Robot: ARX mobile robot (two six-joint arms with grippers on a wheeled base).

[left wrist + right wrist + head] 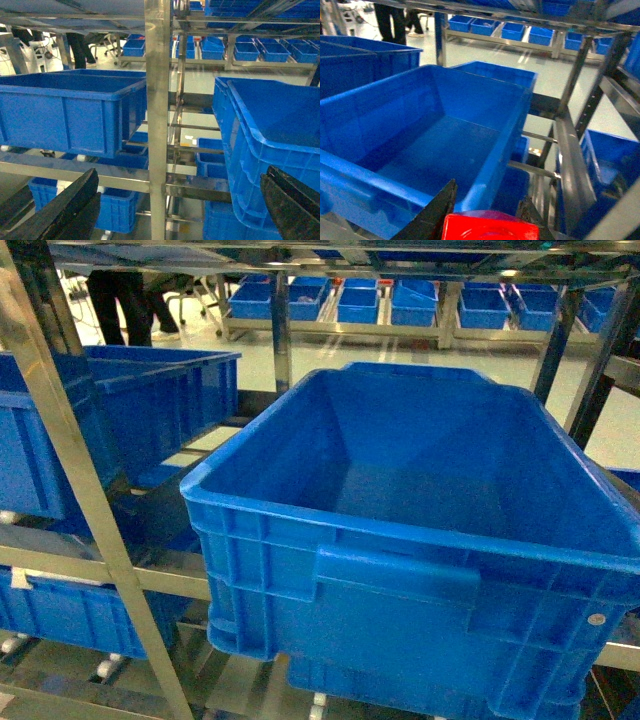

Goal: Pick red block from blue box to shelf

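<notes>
While the right gripper (487, 220) grips the red block (490, 231) at bottom centre of its wrist view, carry it level over the dark blue crate (420, 145) on the shelf (572, 160); left gripper (175, 210) gapes empty.

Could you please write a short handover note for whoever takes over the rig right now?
Right gripper: shut on the red block, held above the near rim of a dark blue ribbed crate on the shelf.
Left gripper: open, empty, facing a shelf upright.
The light turquoise box is not in view.
Done: block picked and carried to the shelf.
Left: place and release it on the shelf.
</notes>
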